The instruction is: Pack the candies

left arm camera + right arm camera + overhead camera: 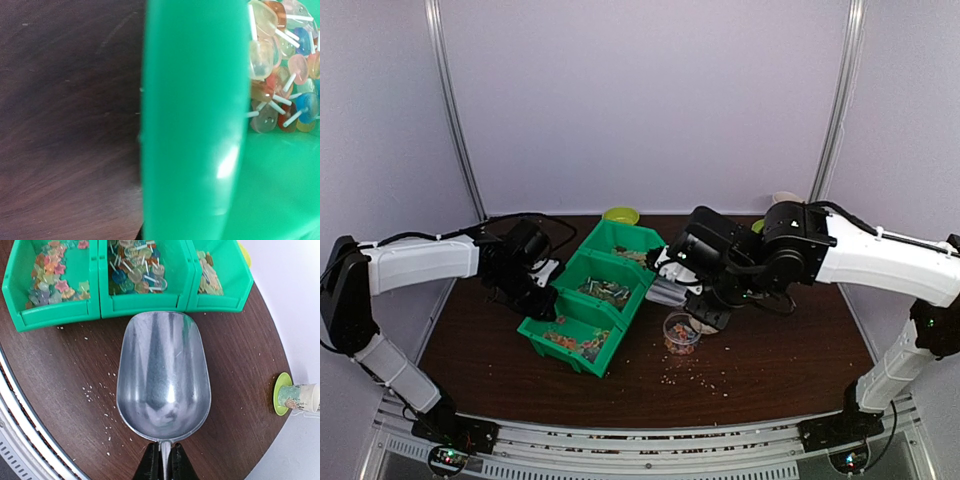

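Orange, pink and green candies (50, 275) fill three green bins (60, 315) (side by side). My right claw (164, 462) pinches the metal scoop (162, 375); my left claw (538, 297) grips a green bin's wall.

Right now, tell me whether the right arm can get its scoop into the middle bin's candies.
Probably yes. The right gripper holds the empty scoop with its mouth facing the middle bin, and nothing stands between them. It would have to lift over the front wall to reach the candies.
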### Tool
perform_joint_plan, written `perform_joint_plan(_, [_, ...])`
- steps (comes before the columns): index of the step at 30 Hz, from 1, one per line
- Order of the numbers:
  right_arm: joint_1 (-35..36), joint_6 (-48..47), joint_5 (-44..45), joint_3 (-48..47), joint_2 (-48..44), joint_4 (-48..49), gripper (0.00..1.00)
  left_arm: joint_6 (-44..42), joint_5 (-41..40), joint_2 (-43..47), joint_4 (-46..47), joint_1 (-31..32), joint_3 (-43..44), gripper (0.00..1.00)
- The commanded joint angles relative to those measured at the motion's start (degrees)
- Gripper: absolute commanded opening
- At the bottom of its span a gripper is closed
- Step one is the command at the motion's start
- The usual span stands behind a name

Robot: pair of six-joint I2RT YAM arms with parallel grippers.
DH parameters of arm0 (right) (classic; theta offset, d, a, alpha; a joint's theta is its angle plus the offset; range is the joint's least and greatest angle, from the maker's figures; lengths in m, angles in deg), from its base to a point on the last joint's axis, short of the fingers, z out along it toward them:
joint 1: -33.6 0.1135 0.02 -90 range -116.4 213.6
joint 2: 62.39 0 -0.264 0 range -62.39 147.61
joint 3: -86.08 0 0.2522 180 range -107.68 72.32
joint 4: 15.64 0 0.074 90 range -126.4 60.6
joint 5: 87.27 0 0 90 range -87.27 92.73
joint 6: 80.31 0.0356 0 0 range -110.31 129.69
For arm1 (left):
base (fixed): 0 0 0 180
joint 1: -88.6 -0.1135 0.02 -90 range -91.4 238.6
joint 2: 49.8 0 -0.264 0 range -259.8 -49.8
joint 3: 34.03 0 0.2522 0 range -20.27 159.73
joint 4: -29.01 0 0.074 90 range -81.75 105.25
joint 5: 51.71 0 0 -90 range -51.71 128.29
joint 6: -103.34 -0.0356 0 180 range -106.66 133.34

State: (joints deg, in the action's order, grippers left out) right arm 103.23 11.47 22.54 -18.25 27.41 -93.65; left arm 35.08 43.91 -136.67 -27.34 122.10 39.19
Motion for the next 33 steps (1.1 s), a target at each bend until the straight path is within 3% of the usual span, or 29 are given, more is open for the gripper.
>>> perform_joint_plan(1, [0.8, -0.4, -1.0, -2.0, -1.2, 5.6, 0.0, 2.8, 18.0, -1.2, 14.5, -2.3, -1.1, 0.0])
perform_joint_plan(5, [1.0, -0.5, -5.3, -1.2, -4.7, 12.1, 0.0, 6.0, 31.5, -4.8, 19.6, -5.2, -2.7, 0.0])
perform_joint_plan(14, [3.2, -3.1, -8.7, -4.5, -2.6, 9.1, 0.0, 8.3, 37.4, -6.0, 23.8, -5.3, -4.1, 0.0])
perform_joint_plan(22, [5.0, -4.2, -5.5, -10.9, 5.2, 0.2, 0.0, 3.1, 19.6, -4.1, 13.0, -5.3, -0.4, 0.0])
perform_joint_plan(33, [6.6, -5.6, -3.5, -19.5, 17.2, -7.4, 0.0, 0.8, 6.4, -2.5, 7.9, -1.5, 2.0, 0.0])
